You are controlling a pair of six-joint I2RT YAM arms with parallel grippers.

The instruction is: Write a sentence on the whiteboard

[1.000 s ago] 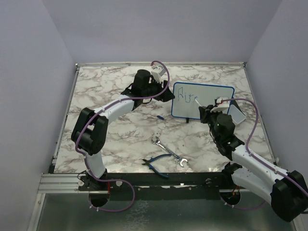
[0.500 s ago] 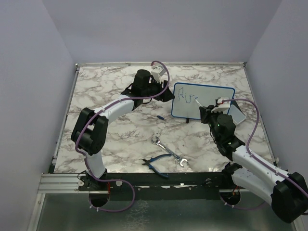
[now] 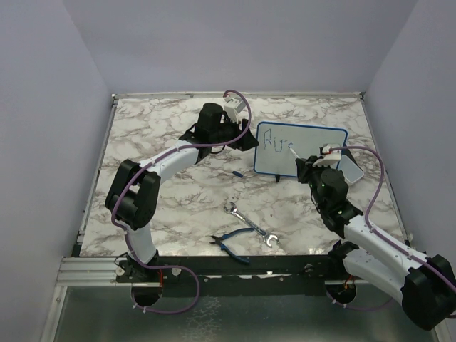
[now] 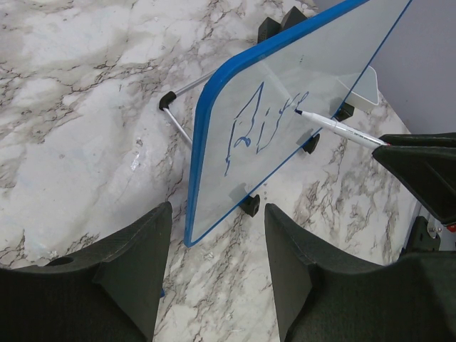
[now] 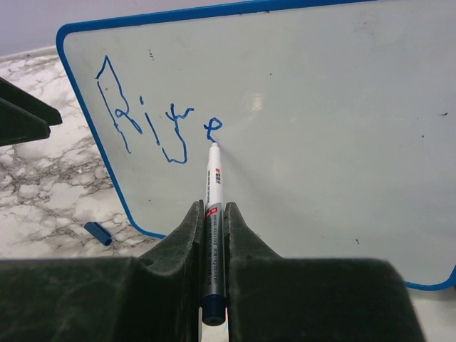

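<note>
The whiteboard [image 3: 299,149] with a blue frame stands tilted on small black feet at the back right; it also shows in the left wrist view [image 4: 285,121] and the right wrist view [image 5: 320,142]. The sentence [image 5: 153,125] reads about "Rite" in blue at the board's upper left. My right gripper [image 5: 214,214] is shut on a white marker [image 5: 214,206], whose tip touches the board just under the last letter. My left gripper [image 4: 217,235] is open and empty, just left of the board's left edge, near its upper half.
A blue marker cap [image 3: 237,173] lies left of the board's foot, also seen in the right wrist view [image 5: 97,233]. A wrench [image 3: 251,226] and blue-handled pliers [image 3: 231,242] lie near the front edge. Walls enclose the table.
The marker tip has moved slightly right along the board and a new letter "e" has appeared after "Rit". The left arm has not moved.
</note>
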